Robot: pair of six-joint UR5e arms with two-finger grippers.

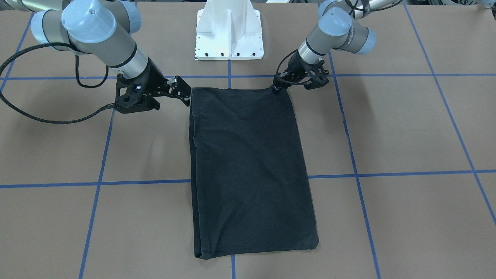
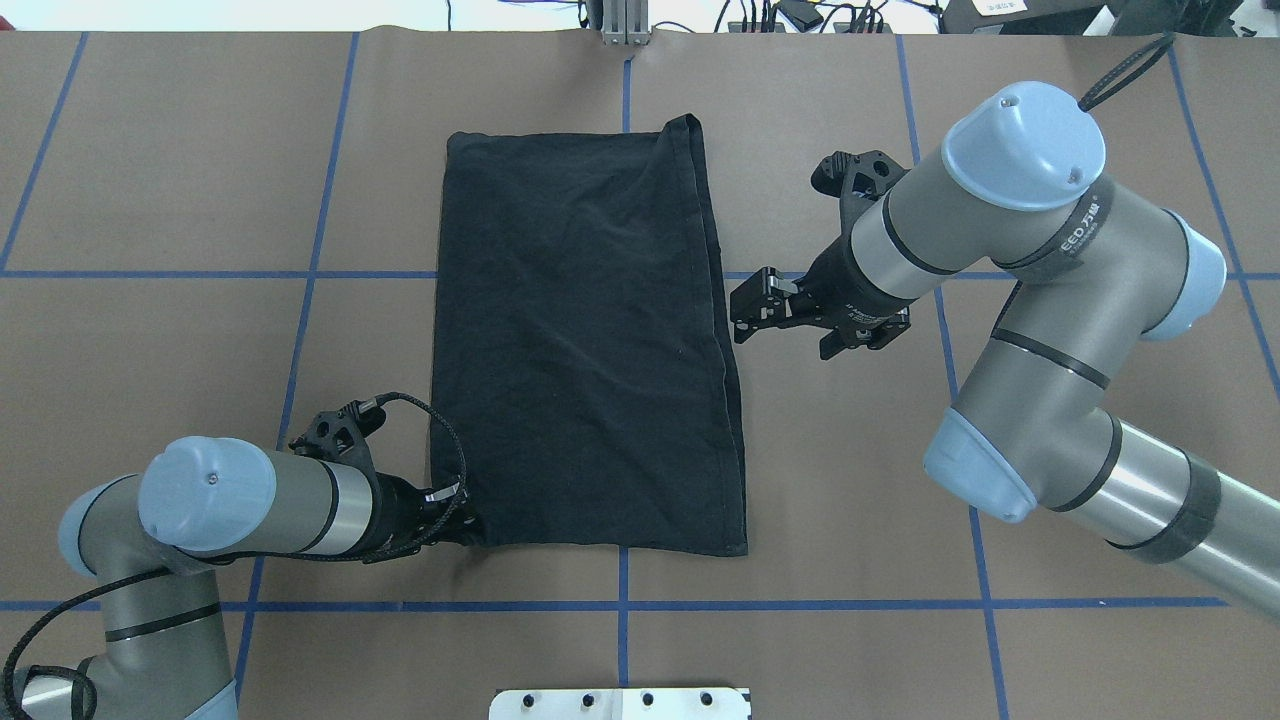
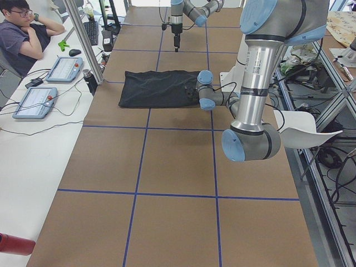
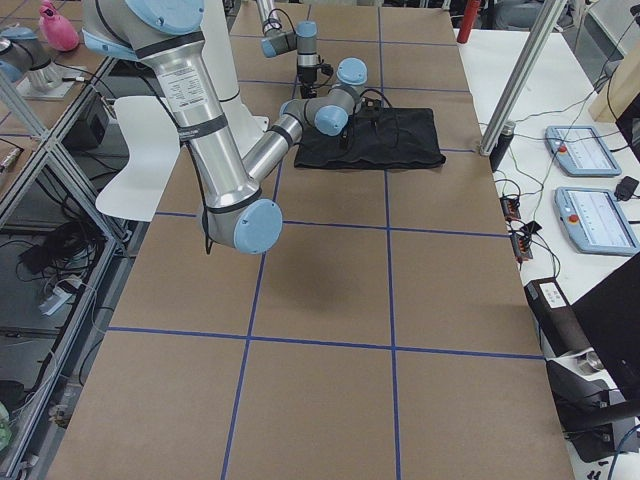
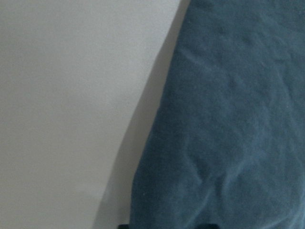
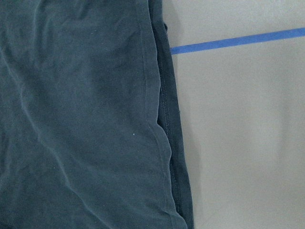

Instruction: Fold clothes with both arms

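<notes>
Folded black T-shirt point(image 1: 248, 162) on table point(image 1: 407, 128), front-facing view.
Left gripper point(image 1: 277, 87) jaws closing on upper-right corner; right gripper point(image 1: 186, 94) jaws apart beside upper-left.

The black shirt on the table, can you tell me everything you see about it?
The black shirt is folded into a long rectangle and lies flat on the brown table, over the blue tape lines. It looks like soft, slightly wrinkled cloth. No picture or logo shows. Stacked layers and hems line its long edge on the robot's right. The left hand is at one near corner; whether it pinches is unclear. The right hand is open, beside the layered edge.
</notes>
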